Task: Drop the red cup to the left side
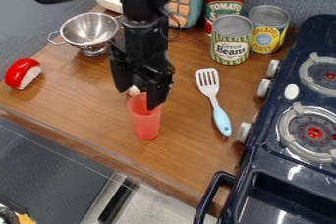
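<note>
The black two-finger gripper (138, 98) stands wide, its fingers apart. Directly beneath it, the translucent red cup (146, 122) is upright, its rim overlapped by one finger. The step in hand is judged to be securing the cup. The gripper should be centred over the rim, lowered squarely, then closed gently; off-centre contact could tip the cup. Carriage should be to the hand's left, short of the red-and-white toy sushi (23, 73) (the metal colander (90, 30), behind-left, also warrants clearance), with release low and upright.
</note>
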{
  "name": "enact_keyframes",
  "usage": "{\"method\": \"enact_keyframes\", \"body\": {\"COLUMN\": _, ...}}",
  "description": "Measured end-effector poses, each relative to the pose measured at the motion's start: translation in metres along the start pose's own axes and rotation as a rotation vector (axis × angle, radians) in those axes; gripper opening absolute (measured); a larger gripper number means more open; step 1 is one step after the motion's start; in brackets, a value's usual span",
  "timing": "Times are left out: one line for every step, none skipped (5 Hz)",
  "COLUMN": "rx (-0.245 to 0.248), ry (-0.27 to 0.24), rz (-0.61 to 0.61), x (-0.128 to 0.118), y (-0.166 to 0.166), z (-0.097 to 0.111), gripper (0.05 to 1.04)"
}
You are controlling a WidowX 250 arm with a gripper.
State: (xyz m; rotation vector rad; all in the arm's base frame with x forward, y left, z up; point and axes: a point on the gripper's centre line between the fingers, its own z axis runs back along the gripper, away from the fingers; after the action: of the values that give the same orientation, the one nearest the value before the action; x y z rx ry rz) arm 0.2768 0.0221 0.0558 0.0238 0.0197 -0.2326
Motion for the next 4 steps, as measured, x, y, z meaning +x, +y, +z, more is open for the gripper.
{"method": "enact_keyframes", "body": {"rx": 0.005, "ry": 0.036, "rz": 0.001, "x": -0.002, "y": 0.002, "z": -0.012, "gripper": 0.999}}
{"method": "enact_keyframes", "body": {"rx": -0.006, "ry": 0.052, "rz": 0.009, "x": -0.003, "y": 0.007, "z": -0.019, "gripper": 0.999}}
{"method": "enact_keyframes", "body": {"rx": -0.060, "ry": 0.079, "rz": 0.008, "x": -0.006, "y": 0.018, "z": -0.025, "gripper": 0.999}}
{"method": "enact_keyframes", "body": {"rx": -0.203, "ry": 0.002, "rz": 0.043, "x": -0.021, "y": 0.056, "z": -0.020, "gripper": 0.999}}
